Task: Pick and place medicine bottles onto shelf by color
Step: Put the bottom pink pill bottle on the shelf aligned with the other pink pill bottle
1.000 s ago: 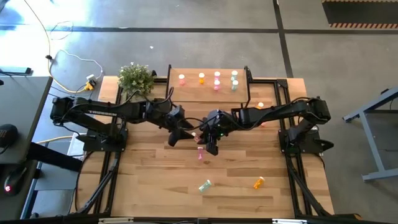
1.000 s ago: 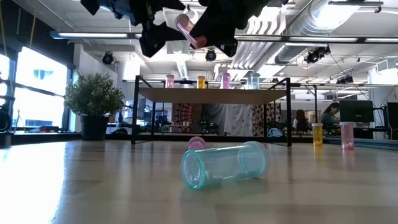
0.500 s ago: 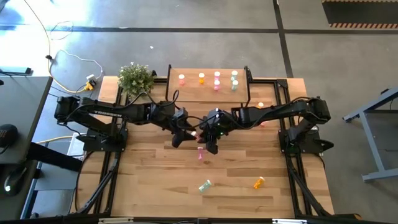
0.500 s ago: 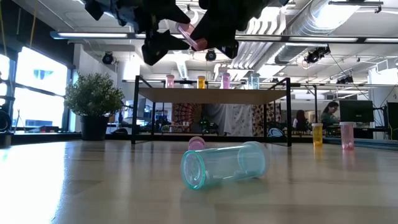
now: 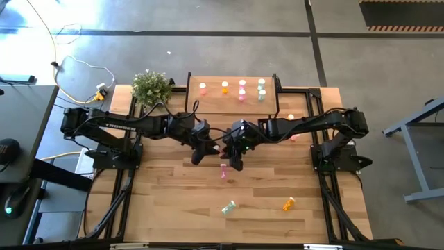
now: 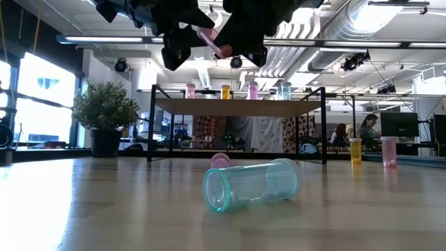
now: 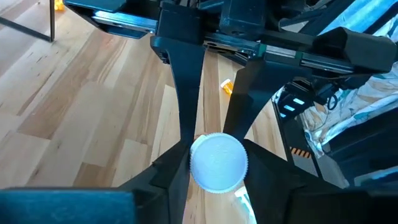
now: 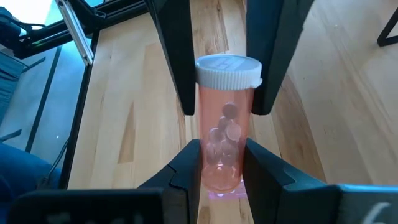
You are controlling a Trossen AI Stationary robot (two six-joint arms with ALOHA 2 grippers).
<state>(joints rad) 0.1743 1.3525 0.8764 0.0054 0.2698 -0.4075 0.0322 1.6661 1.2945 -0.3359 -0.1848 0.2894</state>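
Tabletop (image 5: 166, 201) of pale wood filled the middle and lower part of the high view, with both dark arms reaching in from its sides and meeting above its middle. At the far edge stood the shelf (image 5: 216, 103), a low light-wood board on black legs, carrying several upright bottles: a pink one (image 5: 202, 88), an orange one (image 5: 225, 87), another pink (image 5: 242, 86) and a green one (image 5: 261, 84). A potted plant (image 5: 151, 86) sat just beside the shelf's left end.

Above the table's centre, the right gripper (image 8: 221, 158) was pinched on the lower body of a pink bottle (image 8: 225, 124), holding it in the air with its white cap pointing away. The left gripper (image 7: 214, 149) faced it from the other side, its fingers (image 7: 186, 93) set on either side of the same bottle's white cap (image 7: 217, 162); whether they actually pressed the cap could not be told.

On the tabletop nearer the front lay a green bottle (image 6: 251, 185) on its side, an orange bottle (image 5: 288, 203) well to its right, and a small pink bottle (image 5: 223, 171) below the grippers.
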